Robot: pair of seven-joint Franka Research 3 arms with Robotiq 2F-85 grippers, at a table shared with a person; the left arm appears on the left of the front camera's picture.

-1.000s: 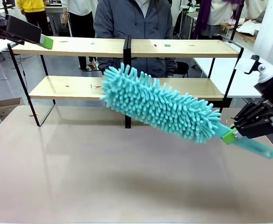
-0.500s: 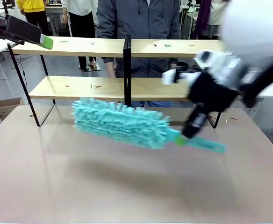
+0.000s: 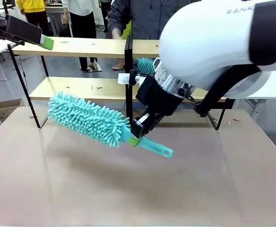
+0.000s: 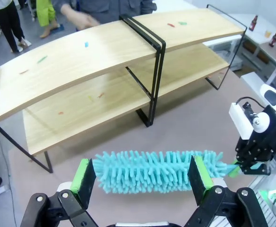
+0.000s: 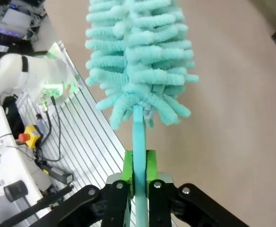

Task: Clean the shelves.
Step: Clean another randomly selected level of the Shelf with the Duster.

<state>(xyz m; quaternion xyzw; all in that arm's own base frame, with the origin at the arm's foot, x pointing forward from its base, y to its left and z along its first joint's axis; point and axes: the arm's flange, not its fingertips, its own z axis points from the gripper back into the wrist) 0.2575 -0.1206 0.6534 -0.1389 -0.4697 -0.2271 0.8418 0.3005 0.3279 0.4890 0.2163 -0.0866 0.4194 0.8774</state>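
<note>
The shelves [image 3: 81, 47] stand at the table's far side: two light wooden boards in a black frame with a central post [image 3: 127, 71]. Small coloured scraps lie on both boards [image 4: 95, 52]. My right gripper [image 3: 137, 134] is shut on the teal handle of a fluffy teal duster [image 3: 86, 118]. It holds the duster head well above the table, in front of the lower left board. The right wrist view shows the green pads [image 5: 127, 171] clamping the handle, with the duster head [image 5: 140, 56] beyond. My left gripper [image 3: 46, 42] hovers open by the top board's left end, high above the duster [image 4: 152, 170].
A person [image 3: 142, 16] stands behind the shelves, one hand [image 4: 83, 19] over the top board. A cardboard box [image 3: 8, 108] sits on the floor at left. A white side table [image 3: 265, 90] stands at right. The beige table [image 3: 128, 189] lies bare in front.
My right arm has swung left across the table, carrying the duster from the right and middle to the left half in front of the lower board. The left gripper has not moved.
</note>
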